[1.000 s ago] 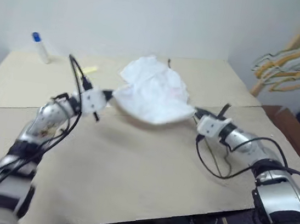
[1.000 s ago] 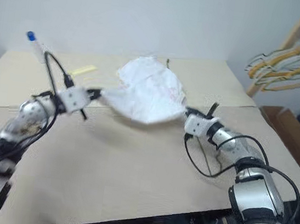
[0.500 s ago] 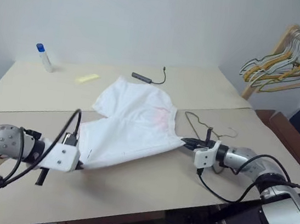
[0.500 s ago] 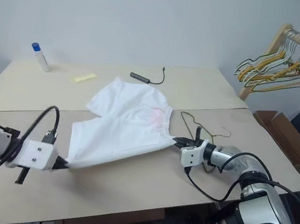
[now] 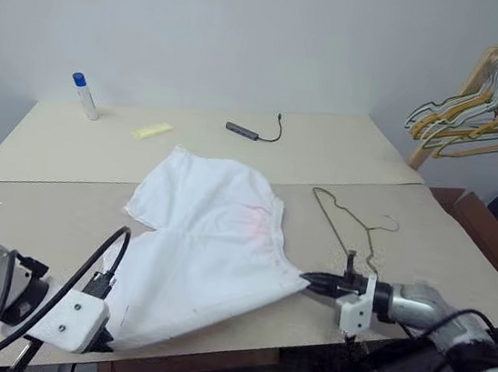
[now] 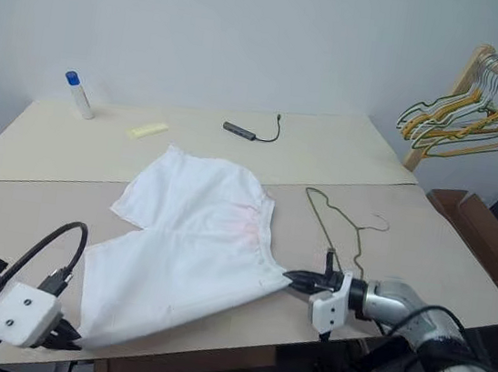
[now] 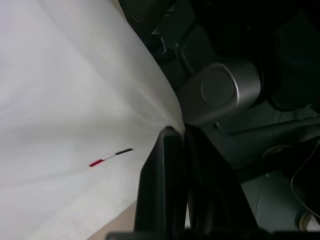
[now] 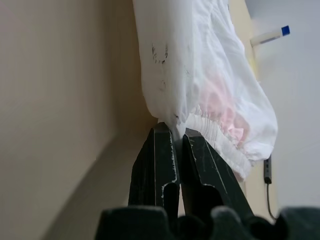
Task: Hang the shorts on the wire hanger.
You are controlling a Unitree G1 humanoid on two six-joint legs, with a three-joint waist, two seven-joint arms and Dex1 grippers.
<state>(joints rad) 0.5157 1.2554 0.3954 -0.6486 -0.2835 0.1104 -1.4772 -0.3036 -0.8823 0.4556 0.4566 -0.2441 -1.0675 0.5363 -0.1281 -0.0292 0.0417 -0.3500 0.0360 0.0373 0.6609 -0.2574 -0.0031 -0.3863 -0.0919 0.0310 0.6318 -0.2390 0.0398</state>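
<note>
My L arm sits low at the near L corner of the table [image 5: 34, 213], its pincer [image 7: 181, 131] clamped tight on a corner of the shorts [image 5: 209, 245]. My R arm reaches in level from the near R edge, R pincer [image 8: 175, 131] also closed, pinching the waistband corner. Shorts lie spread flat between the two, mid-table, pink tint at the waist, tiny red/dark mark near the hem by my L fingers [image 7: 165, 170].

Count: 1 pr shorts, 1 wire hanger [image 5: 354, 223] on the table. It lies flat just R of the shorts, apart from them, behind my R pincer.

Around: bottle w/ blue cap [image 5: 84, 96] at far L, yellow strip [image 5: 152, 130], dark cable adapter [image 5: 254, 133] at the far side. Wooden rack w/ several hangers [image 5: 473, 124] off to the R.
</note>
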